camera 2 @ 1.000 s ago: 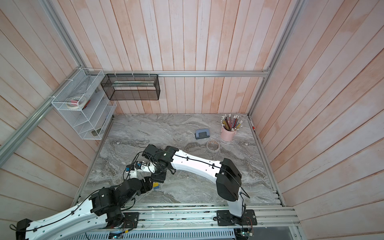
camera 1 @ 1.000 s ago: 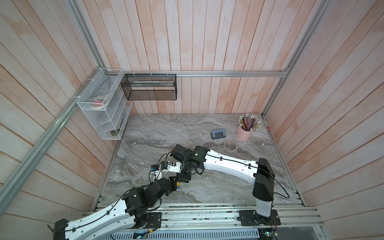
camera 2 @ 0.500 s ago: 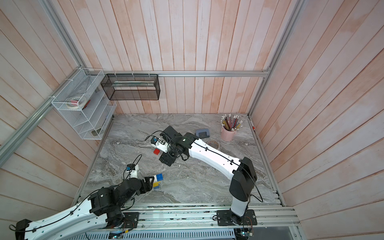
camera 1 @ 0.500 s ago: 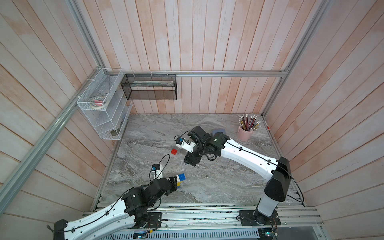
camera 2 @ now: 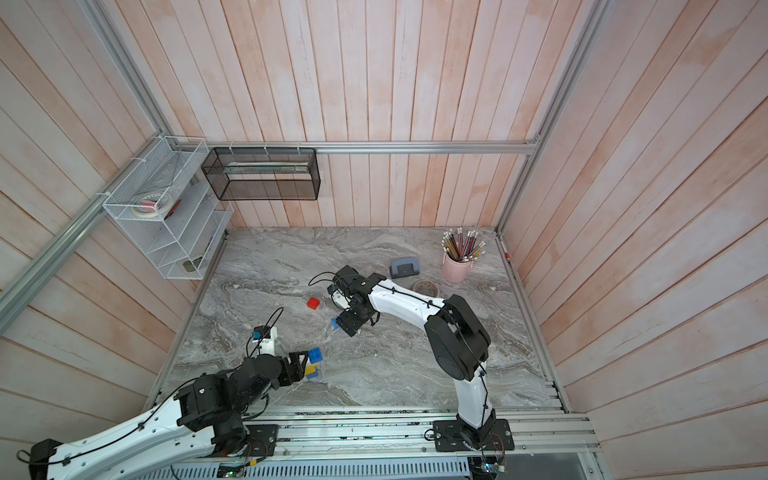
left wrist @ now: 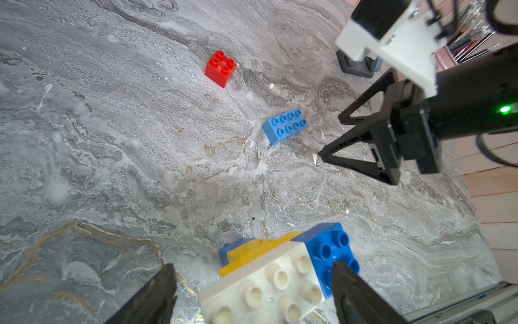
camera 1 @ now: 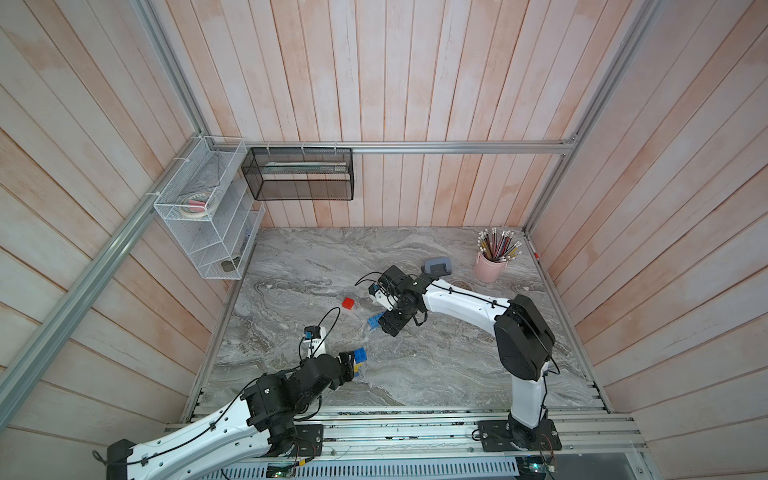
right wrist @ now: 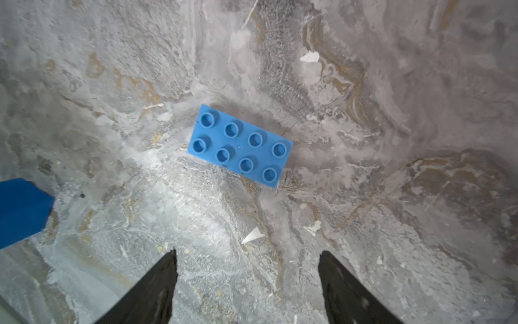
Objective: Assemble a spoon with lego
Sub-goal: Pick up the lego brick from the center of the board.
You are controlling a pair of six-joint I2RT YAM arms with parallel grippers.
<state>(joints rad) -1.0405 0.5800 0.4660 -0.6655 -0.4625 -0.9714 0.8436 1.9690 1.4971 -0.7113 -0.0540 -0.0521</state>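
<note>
in both top views the right gripper (camera 1: 390, 325) has left the half-built spoon (camera 1: 358, 358) and hangs spread, empty, by the loose blue brick (camera 1: 374, 321), likely the next piece. left wrist: the left gripper (left wrist: 252, 265) straddles the spoon, unclenched, one jaw clear of it. right wrist: the blue brick lies studs up ahead of parted jaws.

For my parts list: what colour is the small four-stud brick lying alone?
The brick is red; left wrist view shows it best.
</note>
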